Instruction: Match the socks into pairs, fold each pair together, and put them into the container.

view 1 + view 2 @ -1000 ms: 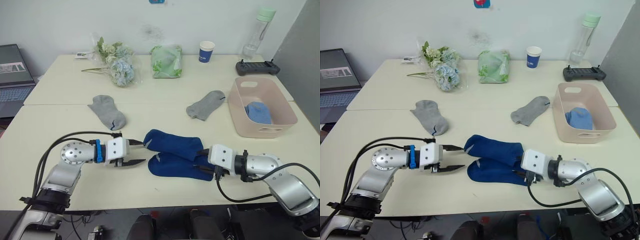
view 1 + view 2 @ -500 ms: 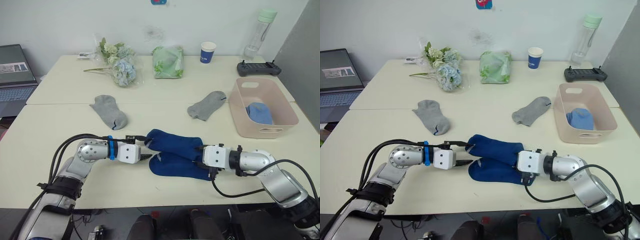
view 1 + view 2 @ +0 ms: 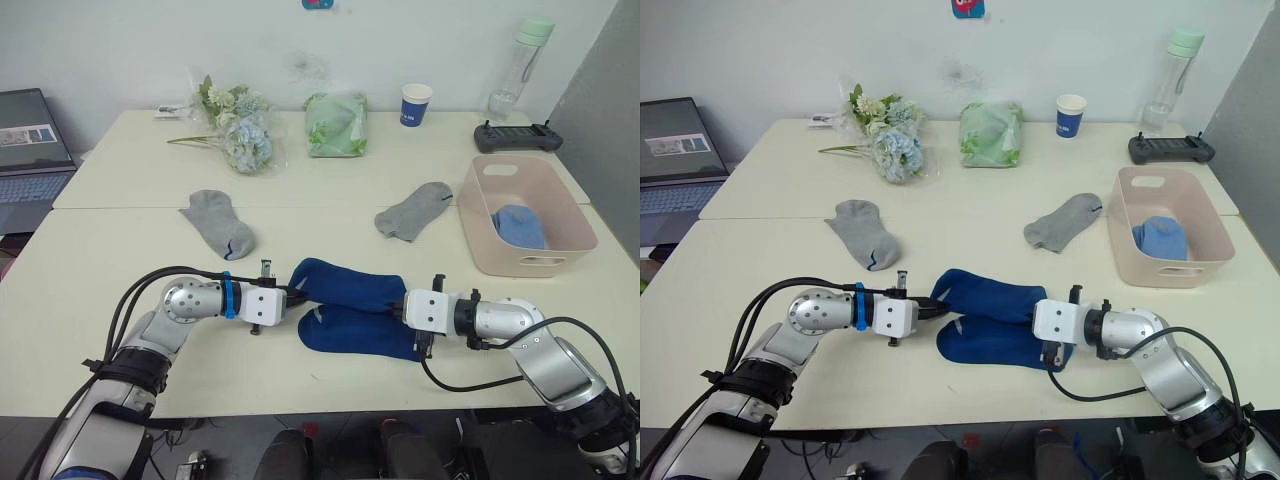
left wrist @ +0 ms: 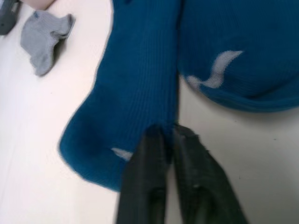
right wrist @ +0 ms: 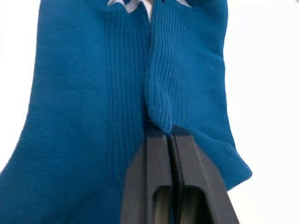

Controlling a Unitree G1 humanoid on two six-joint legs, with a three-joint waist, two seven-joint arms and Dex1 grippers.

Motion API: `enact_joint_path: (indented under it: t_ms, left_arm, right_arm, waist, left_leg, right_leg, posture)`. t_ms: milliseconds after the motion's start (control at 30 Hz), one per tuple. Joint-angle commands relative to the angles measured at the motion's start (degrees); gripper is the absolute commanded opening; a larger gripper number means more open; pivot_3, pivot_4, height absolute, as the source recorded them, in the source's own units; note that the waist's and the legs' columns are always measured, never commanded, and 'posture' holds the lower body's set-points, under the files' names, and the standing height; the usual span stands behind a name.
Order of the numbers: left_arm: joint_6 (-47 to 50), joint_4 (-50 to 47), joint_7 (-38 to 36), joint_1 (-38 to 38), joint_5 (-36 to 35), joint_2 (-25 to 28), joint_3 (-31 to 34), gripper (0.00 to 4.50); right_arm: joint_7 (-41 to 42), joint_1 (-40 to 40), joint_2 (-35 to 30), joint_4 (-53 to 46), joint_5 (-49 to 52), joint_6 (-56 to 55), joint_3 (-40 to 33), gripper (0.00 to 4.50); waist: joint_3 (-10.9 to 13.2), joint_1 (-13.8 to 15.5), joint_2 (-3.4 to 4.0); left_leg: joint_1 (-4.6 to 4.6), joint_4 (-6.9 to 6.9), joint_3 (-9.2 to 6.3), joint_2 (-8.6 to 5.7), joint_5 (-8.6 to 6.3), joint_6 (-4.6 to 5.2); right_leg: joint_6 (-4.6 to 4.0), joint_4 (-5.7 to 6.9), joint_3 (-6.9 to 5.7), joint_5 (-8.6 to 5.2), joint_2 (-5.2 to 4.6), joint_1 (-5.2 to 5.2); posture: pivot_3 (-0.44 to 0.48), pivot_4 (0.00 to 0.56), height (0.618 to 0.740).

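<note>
The two dark navy knit socks [image 3: 350, 305] lay side by side at the front of the cream surface [image 3: 120, 250], and the left hand [image 4: 167, 136], open a few seconds earlier, had closed on the near edge of the farther one. The right hand [image 5: 167, 135] pinched a ridge of the same sock from the opposite end, so folding looked ready to begin. The pale pink plastic tub [image 3: 575, 240] stood well apart to the right, holding a light blue folded pair [image 3: 518, 225].

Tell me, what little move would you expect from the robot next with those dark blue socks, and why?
Probably a small lift and fold. The left tool is shut on one end of the navy socks, and the right tool is shut on a pinched ridge at the other end. The two lie partly overlapped on the table, so raising one end over the other looks likely, before the pink container.
</note>
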Motion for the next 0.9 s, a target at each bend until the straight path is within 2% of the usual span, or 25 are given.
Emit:
enact_joint_path:
  t_ms: [33,233,400,467,600,733,900]
  left_arm:
    - [1.6,0.04,-0.6,0.22,-1.22,-0.44,-0.05,0.02]
    - [4.89,-1.41,-0.94,-0.21,-4.93,-1.17,1.69,0.02]
    - [12.62,-7.95,-6.1,-0.48,-13.28,-0.74,3.3,0.02]
    - [19.25,-13.07,-8.27,-1.48,-18.58,-0.78,4.63,0.02]
    - [41.39,-26.89,-10.68,-2.67,-31.64,0.87,7.48,0.02]
    - [56.38,-36.24,-15.24,-1.8,-39.52,6.39,8.32,0.02]
    - [70.35,-41.58,-17.31,-1.71,-46.62,10.25,9.08,0.02]
  right_arm:
    - [0.37,-0.85,0.53,-1.38,2.61,0.82,-3.01,0.0]
    - [0.29,-2.8,1.31,-1.81,5.56,3.88,-6.15,0.0]
    - [1.8,-6.12,0.78,-4.64,8.98,9.94,-8.23,0.0]
    - [2.54,-8.25,0.65,-6.8,12.18,14.46,-10.01,0.0]
    - [5.65,-9.48,-1.27,-13.38,22.29,25.41,-14.14,0.0]
    - [7.54,-9.64,-4.61,-19.49,33.03,35.91,-18.54,0.0]
    - [7.1,-8.38,-7.49,-24.26,45.56,46.1,-23.44,0.0]
  waist:
    - [0.0,-0.01,0.0]
    - [0.0,-0.06,0.0]
    - [0.02,-0.13,-0.03]
    - [0.02,-0.21,-0.02]
    - [0.03,-0.18,-0.03]
    - [0.04,-0.52,-0.02]
    - [0.04,-0.49,-0.03]
  left_leg:
    - [0.0,0.0,0.0,0.01,0.0,0.0]
    - [-0.01,0.0,0.01,0.01,0.0,0.0]
    - [-0.08,0.01,-0.02,0.02,0.0,0.0]
    - [-0.09,0.0,-0.02,0.05,0.0,0.0]
    - [-0.14,0.01,-0.12,0.06,0.0,0.0]
    - [-0.11,-0.03,-0.11,0.07,-0.01,0.01]
    - [-0.09,-0.03,-0.13,0.1,-0.01,0.02]
  right_leg:
    - [0.0,0.0,0.0,0.0,0.0,0.0]
    - [0.0,-0.01,0.01,0.0,0.0,-0.02]
    - [0.0,-0.01,0.0,0.0,0.0,-0.07]
    - [0.0,-0.02,-0.01,0.0,0.0,-0.08]
    - [0.0,-0.03,-0.02,0.0,0.0,-0.06]
    - [0.0,-0.05,-0.02,-0.01,0.01,-0.05]
    - [0.0,-0.04,-0.05,-0.01,0.07,-0.03]
  posture:
    - [0.0,0.15,0.74]
    - [0.0,0.15,0.74]
    - [0.0,0.15,0.74]
    - [0.0,0.15,0.74]
    - [0.0,0.15,0.74]
    - [0.0,0.15,0.74]
    - [0.0,0.15,0.74]
